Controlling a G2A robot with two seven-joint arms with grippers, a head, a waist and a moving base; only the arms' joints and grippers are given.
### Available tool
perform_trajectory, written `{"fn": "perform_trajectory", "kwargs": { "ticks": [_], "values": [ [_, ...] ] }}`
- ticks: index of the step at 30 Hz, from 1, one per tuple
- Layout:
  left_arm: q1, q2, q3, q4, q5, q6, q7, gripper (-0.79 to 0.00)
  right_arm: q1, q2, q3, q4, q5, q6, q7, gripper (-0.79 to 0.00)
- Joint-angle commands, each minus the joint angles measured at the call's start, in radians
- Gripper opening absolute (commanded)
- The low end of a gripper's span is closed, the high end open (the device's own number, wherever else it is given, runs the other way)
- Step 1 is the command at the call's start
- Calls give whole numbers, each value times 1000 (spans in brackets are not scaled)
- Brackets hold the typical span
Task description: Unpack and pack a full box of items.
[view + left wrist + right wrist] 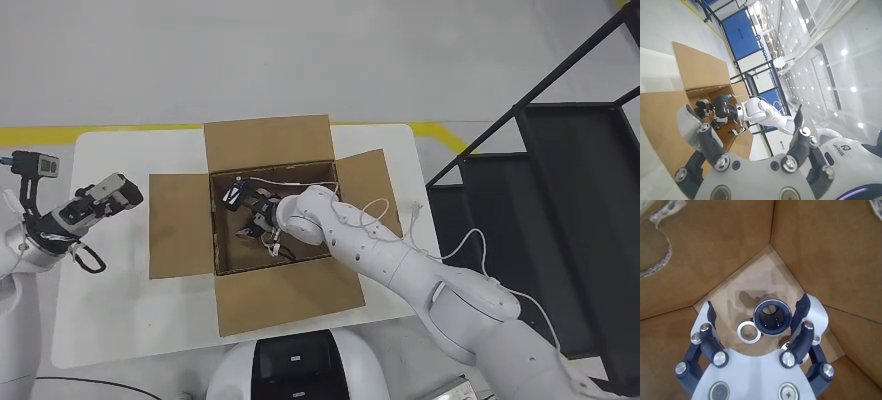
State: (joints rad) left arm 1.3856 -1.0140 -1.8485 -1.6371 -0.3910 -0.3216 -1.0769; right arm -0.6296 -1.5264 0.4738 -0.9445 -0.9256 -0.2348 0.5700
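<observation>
Down in the cardboard box [715, 247] we go: a metal cylinder [772, 320] stands upright on the floor near a corner, its black-rimmed end facing up, with a hollow bore through it. Just beside it lies a flat steel ring [749, 331]. A third metal part [784, 346] sits close by, half hidden behind one finger (too little shows to say what it is).

The right gripper [756, 303] hangs over the cylinder with its claw spread wide, gripping nothing; the cylinder is between the fingers, nearer one pad. The box walls stand close on both sides.

From above, the box [180, 225] sits mid-table [120, 300], all four flaps folded out, with the right gripper [255, 215] sunk inside. The left gripper [110, 195] hovers off to the side over the table, outside the flaps, its claw [742, 111] also released and holding nothing. A black staircase [560, 200] stands off the table's right-hand side.
</observation>
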Motion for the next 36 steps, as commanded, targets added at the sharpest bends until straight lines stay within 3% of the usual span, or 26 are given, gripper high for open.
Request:
{"fn": "perform_trajectory", "kwargs": {
  "ticks": [1, 5, 12, 13, 14, 16, 30, 36],
  "values": [
    [29, 2, -37, -8, -9, 1, 20, 0, -5, 2, 8, -2, -4, -1, 5, 0],
    [76, 5, -95, -24, -21, 3, 58, 0, -15, 7, 28, -11, -15, -7, 14, 0],
    [76, 5, -95, -24, -21, 3, 58, 0, -25, 8, 50, -22, -33, -17, 33, -25],
    [76, 5, -95, -24, -21, 3, 58, 0, -24, 7, 52, -19, -35, -18, 35, -369],
    [76, 5, -95, -24, -21, 3, 58, 0, -24, 5, 54, -16, -34, -19, 37, -465],
    [76, 5, -95, -24, -21, 3, 58, 0, -22, 2, 57, -6, -35, -21, 43, -785],
    [76, 5, -95, -24, -21, 3, 58, 0, -15, -22, 70, 36, -63, -9, 49, -785],
    [76, 5, -95, -24, -21, 3, 58, 0, -54, 1, 111, -93, -100, -1, 82, -785]
  ]
}}
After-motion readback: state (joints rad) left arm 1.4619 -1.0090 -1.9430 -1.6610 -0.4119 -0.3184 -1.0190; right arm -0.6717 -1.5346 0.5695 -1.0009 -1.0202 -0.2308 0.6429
